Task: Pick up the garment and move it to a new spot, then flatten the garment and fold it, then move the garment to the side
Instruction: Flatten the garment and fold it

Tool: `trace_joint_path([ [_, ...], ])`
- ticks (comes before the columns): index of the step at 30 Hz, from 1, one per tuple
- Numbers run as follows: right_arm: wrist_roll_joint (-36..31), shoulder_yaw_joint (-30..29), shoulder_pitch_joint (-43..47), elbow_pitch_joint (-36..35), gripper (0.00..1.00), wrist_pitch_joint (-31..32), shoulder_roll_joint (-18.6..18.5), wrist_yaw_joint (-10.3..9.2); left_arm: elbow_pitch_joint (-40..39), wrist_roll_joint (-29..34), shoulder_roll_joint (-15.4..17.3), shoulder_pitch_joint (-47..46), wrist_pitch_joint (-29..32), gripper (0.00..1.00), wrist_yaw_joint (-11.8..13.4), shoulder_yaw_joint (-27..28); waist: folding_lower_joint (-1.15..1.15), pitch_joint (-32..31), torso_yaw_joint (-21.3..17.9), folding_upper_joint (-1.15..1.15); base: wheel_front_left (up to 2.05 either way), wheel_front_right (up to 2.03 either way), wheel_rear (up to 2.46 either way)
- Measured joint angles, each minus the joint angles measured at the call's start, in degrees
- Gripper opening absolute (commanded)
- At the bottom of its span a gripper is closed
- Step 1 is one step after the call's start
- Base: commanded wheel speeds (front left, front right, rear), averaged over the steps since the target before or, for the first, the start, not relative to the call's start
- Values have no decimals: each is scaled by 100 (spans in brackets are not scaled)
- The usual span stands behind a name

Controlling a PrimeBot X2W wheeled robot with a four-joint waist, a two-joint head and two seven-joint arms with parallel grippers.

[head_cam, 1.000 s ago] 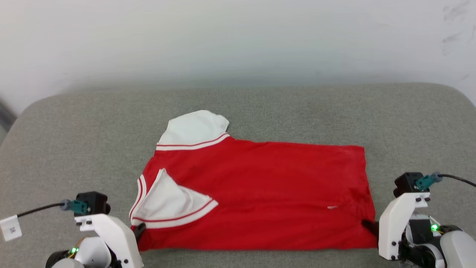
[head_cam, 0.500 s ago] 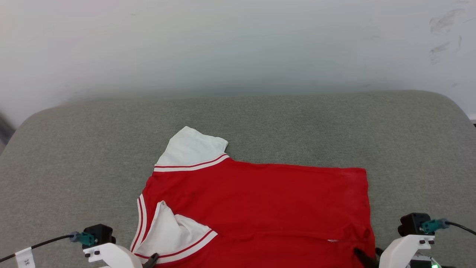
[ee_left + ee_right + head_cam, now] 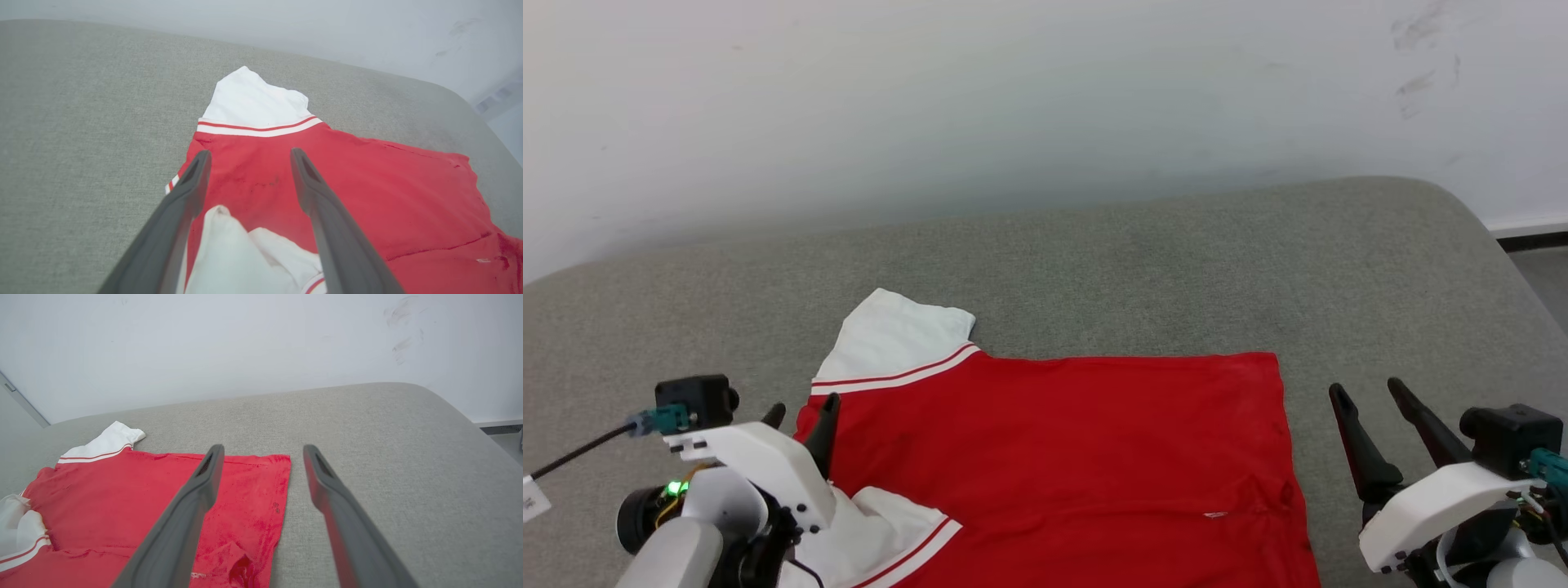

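A red garment (image 3: 1054,457) of soft fabric, with white sleeves and red-and-white striped trim, lies spread out on a grey upholstered surface (image 3: 1135,269) with rounded corners. It lies sideways before the robot: the sleeve end points to the robot's left and the straight hem edge (image 3: 1286,441) to its right. Its plain red side is up. The far white sleeve (image 3: 890,335) sticks out flat over the grey surface. The near white sleeve (image 3: 882,523) is folded over the red body and is a little crumpled. A small white label (image 3: 1215,515) shows on the red fabric near the hem, and beside it the cloth has some wrinkles.

The left claw (image 3: 803,406) is at the shoulder end of the garment. Its two dark fingers are spread wide apart and there is nothing between them. In the left wrist view one finger crosses the striped edge of the garment and the other crosses the red cloth, with the crumpled sleeve between them. I cannot tell if the tips touch the fabric.

The right claw (image 3: 1364,386) is just beside the hem edge, over the grey surface. Its fingers are also spread wide and it holds nothing.

Behind the surface stands a white wall (image 3: 1013,106) with some dark marks (image 3: 1417,33).
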Motion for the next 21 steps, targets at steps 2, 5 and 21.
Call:
trace_joint_path([
  [2, -89, 7, -36, -154, 100, -156, 25, 0, 13, 49, 20, -221, -13, 100, -15, 0, 0, 59, -66, 0, 0, 0, 0],
  [5, -162, 33, -103, -448, 100, -338, 80, 0, 31, 101, 104, -649, 36, 100, -84, -1, 0, 224, -159, 0, 0, 0, 0],
  [21, -334, 168, -857, -1105, 100, -936, 560, 0, 1296, -21, 1222, -3637, 2969, 100, -967, -437, 1, 2110, -990, 0, 0, 0, 0],
])
